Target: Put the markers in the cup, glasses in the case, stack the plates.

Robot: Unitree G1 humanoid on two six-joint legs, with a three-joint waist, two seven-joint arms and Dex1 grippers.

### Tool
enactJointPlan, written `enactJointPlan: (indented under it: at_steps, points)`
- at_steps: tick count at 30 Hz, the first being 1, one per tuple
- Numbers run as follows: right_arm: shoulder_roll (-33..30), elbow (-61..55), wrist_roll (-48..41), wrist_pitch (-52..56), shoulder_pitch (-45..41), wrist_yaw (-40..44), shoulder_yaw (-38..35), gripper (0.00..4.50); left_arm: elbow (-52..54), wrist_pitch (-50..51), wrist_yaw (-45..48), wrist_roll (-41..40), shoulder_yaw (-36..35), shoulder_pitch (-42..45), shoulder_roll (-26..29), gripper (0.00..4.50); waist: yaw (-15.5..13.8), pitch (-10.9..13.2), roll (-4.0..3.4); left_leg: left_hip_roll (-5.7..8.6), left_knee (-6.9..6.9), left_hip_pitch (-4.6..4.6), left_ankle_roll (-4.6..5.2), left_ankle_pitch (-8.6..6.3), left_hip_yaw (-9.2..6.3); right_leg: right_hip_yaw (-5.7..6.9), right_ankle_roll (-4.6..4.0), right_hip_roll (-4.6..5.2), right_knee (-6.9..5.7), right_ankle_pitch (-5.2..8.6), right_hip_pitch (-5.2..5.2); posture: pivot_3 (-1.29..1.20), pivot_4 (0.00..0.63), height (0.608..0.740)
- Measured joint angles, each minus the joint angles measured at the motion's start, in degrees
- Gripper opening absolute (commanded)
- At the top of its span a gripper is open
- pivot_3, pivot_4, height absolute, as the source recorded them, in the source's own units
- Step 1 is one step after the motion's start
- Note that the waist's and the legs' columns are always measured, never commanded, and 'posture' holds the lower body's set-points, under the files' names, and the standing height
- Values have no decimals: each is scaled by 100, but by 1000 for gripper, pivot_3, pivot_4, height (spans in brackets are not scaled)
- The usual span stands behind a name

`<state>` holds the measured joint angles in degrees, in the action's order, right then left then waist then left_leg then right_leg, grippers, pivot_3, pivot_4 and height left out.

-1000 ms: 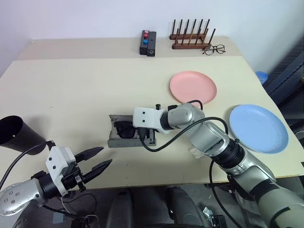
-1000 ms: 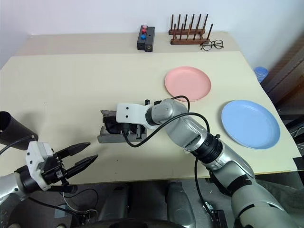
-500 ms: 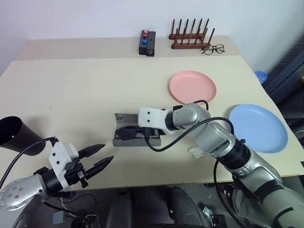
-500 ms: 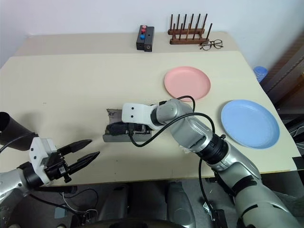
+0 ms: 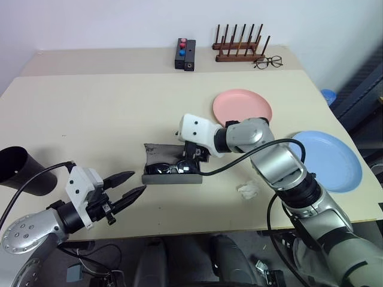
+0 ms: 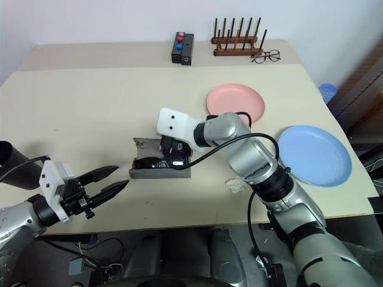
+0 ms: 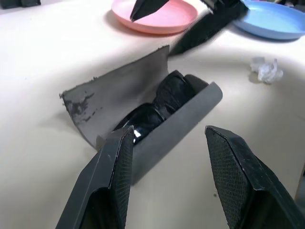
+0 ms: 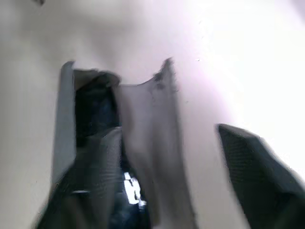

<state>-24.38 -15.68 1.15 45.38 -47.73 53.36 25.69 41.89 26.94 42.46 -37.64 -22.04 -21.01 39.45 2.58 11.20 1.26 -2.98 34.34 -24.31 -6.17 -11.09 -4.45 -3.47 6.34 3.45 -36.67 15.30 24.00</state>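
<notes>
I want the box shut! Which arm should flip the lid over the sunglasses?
Probably the right. Its claw hangs open just above the case, beside the raised lid; the left claw is farther off.

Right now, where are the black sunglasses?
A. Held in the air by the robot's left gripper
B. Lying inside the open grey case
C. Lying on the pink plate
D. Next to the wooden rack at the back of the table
B: the sunglasses lie in the trough of the grey case, whose lid stands open, while the pink plate holds nothing.
</notes>
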Motion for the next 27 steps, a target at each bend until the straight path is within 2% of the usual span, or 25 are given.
enactJointPlan:
  at_steps: [4,7,10,13,14,17,21,27]
  points:
    - [-107,69,-90,-128,-1,-6,-176,15,-17,53,-41,-59,-6,104,21,2425,0,0,0,0,6,2,0,0,-1,0,0,-1,-11,1,0,0,150,740]
    - [-113,124,-134,-201,-1,-31,-200,15,-43,107,-52,-68,-6,128,40,2425,5,0,0,0,8,2,0,0,-1,-1,1,-1,-17,2,3,0,150,740]
    - [-211,129,-141,-435,9,-61,-231,0,-198,427,-347,-376,-33,414,-40,1720,-14,0,-1,0,16,1,0,1,-3,-1,8,-1,-34,8,6,0,150,740]
    - [-482,69,-214,-838,279,10,-402,0,-462,907,-1015,-639,-86,951,-190,228,-30,-1,3,1,42,-3,0,0,-7,0,14,-2,-40,10,-5,0,150,740]
    - [-610,58,-242,-980,402,54,-445,0,-548,996,-1121,-629,-55,1165,-176,99,-42,0,1,4,47,-3,0,0,-8,0,16,-1,-43,12,-9,0,150,740]
    - [-935,-18,-390,-1501,896,279,-637,0,-878,1348,-1421,-567,263,2057,-59,99,-56,1,1,6,68,-2,1,-1,-11,1,15,-1,-42,11,-25,0,150,740]
    - [-1229,-313,-760,-2117,1506,591,-971,0,-1715,1996,-1622,-534,951,3698,-72,99,-46,1,3,6,76,5,1,-1,-17,3,21,-4,-41,10,-41,0,150,740]
    - [-1506,-399,-940,-2442,2050,683,-1232,0,-3376,2627,-1397,121,2146,5639,-45,99,-11,1,2,6,70,9,2,-1,-28,6,51,-12,-48,4,-43,0,150,740]
